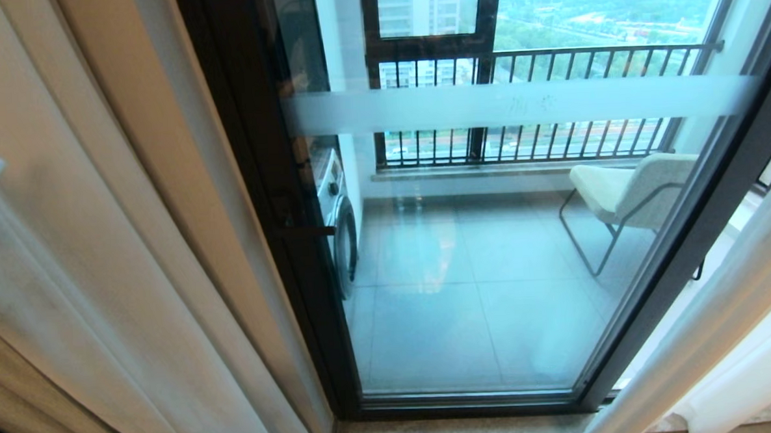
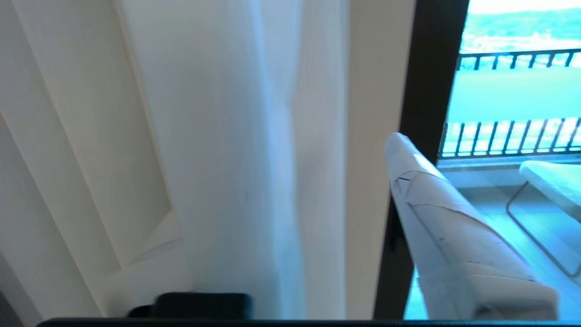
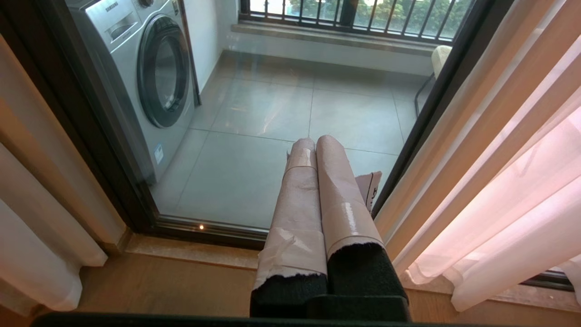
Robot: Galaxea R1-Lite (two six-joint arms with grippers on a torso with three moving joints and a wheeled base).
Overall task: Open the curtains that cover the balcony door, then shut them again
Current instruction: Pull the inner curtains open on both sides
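The curtains [image 1: 101, 255] hang bunched at nine o'clock of the door [image 1: 490, 238], with a second panel [image 1: 722, 332] at four o'clock, leaving the glass uncovered. The left gripper [image 2: 317, 236] stands with jaws apart beside the sheer folds, holding nothing; the right gripper [image 3: 313, 190] is parked low, jaws together. To close, I judge it should pinch the fold nearest the frame edge [image 1: 247, 183] and draw toward three o'clock, where room is open.

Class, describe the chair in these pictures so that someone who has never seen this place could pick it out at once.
Look through the balcony door, the big glass panel in a dark frame. On the tiled balcony beyond, below the black-barred railing, stands the chair. It has a pale padded seat on thin dark metal legs, unlike the silver washing machine on the opposite side.
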